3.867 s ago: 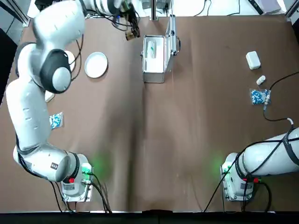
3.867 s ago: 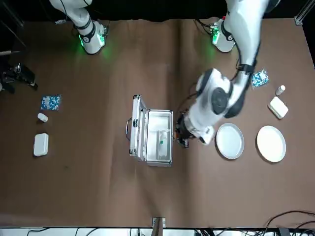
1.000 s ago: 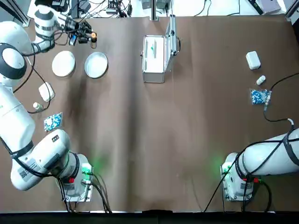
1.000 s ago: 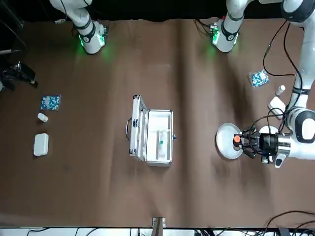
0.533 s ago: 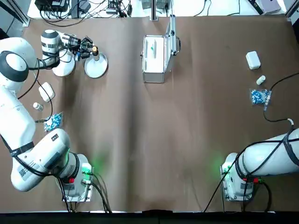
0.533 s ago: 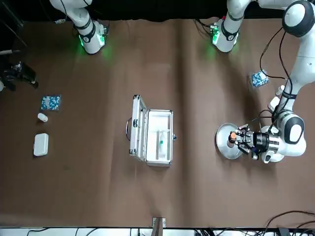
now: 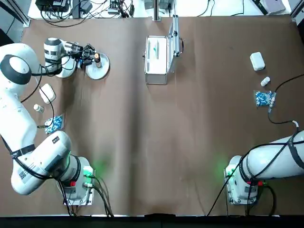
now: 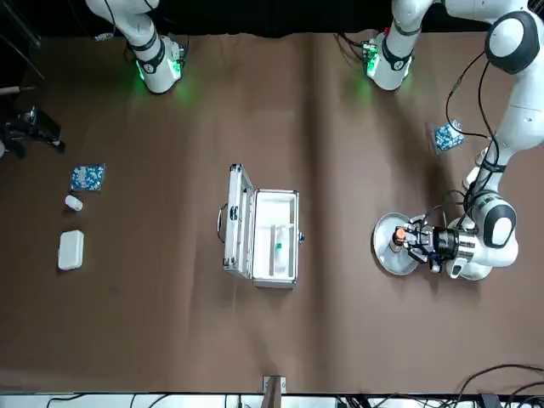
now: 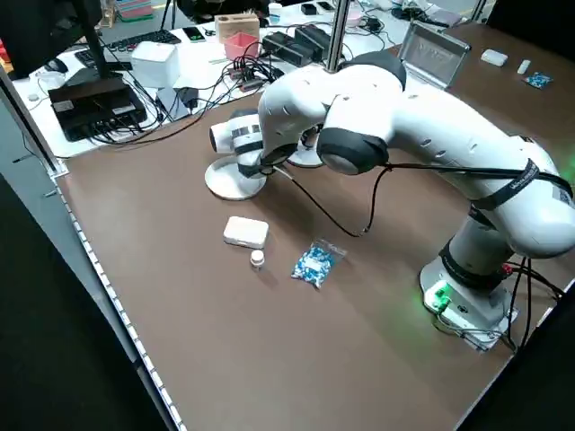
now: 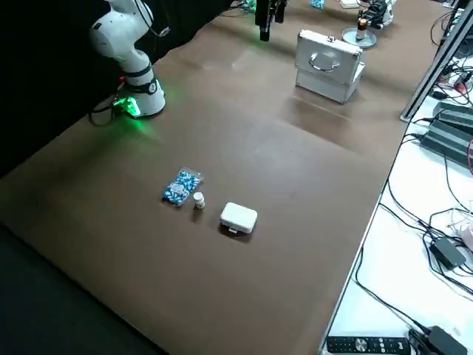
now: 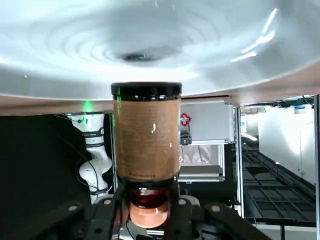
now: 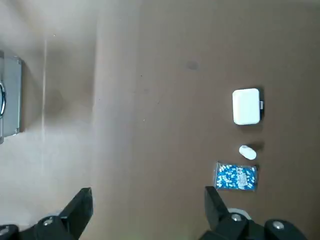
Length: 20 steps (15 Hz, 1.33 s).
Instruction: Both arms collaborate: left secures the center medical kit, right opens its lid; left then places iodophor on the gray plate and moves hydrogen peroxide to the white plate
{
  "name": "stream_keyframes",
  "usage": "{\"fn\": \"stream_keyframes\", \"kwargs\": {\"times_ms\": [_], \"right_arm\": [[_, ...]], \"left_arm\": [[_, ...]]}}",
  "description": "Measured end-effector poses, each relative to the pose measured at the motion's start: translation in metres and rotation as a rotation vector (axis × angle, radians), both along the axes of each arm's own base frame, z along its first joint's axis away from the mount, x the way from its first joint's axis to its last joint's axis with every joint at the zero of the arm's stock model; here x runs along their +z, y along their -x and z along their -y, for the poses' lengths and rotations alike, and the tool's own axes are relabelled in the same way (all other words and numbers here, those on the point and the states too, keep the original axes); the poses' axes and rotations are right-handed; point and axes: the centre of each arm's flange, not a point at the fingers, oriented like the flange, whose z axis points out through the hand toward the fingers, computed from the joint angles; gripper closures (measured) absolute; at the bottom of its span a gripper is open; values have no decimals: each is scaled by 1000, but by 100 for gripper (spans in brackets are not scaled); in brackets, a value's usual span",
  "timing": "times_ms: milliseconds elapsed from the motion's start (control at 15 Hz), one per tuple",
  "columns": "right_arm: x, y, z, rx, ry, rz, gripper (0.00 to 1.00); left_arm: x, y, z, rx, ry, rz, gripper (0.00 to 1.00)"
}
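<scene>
Overhead, the left gripper (image 7: 93,58) is seen clamped on the iodophor (image 7: 97,59) over the gray plate (image 7: 101,70); the hold is plain also from its wrist view. The right gripper (image 12: 145,210) is held spread, well apart.

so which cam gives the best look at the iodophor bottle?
Left wrist view: the iodophor fills the frame, held in the left gripper above the gray plate. Top, front and right side views show only a speck; the left side view hides it.

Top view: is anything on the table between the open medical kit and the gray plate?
No. In the top view, only bare brown table lies between the medical kit and the gray plate, where the left tool holds the iodophor.
</scene>
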Motion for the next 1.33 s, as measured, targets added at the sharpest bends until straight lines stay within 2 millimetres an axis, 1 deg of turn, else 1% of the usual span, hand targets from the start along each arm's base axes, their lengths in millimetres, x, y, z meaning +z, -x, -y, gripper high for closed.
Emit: {"fn": "stream_keyframes", "kwargs": {"times_ms": [267,400,467,533,667,733,800,933,1133,1200,1267,1333], "right_arm": [[3,0,16,-29,1,12,1],[5,0,17,-31,1,18,1],[5,0,17,-31,1,20,1],[6,0,17,-31,1,21,1],[7,-1,17,-31,1,24,1],[7,-1,18,-32,1,26,1],[7,-1,19,-35,1,27,1],[7,-1,23,-43,1,27,1],[7,0,26,-49,1,28,1],[8,0,26,-49,1,28,1],[8,0,26,-49,1,28,1],[8,0,26,-49,1,29,1]], "left_arm": [[-11,4,-2,-1,2,11,67],[-13,5,-3,-2,0,20,58],[-13,5,-2,-6,-1,20,49],[-14,4,2,-12,-5,19,35],[-15,2,9,-26,-15,20,17],[-12,-1,12,-33,-21,25,8],[-5,-4,15,-39,-30,31,1],[16,-13,17,-57,-76,45,0],[64,-27,19,-73,-154,62,0],[80,-30,25,-86,-178,62,0],[96,-34,35,-98,-202,54,0],[112,-37,50,-114,-226,46,0]]}}
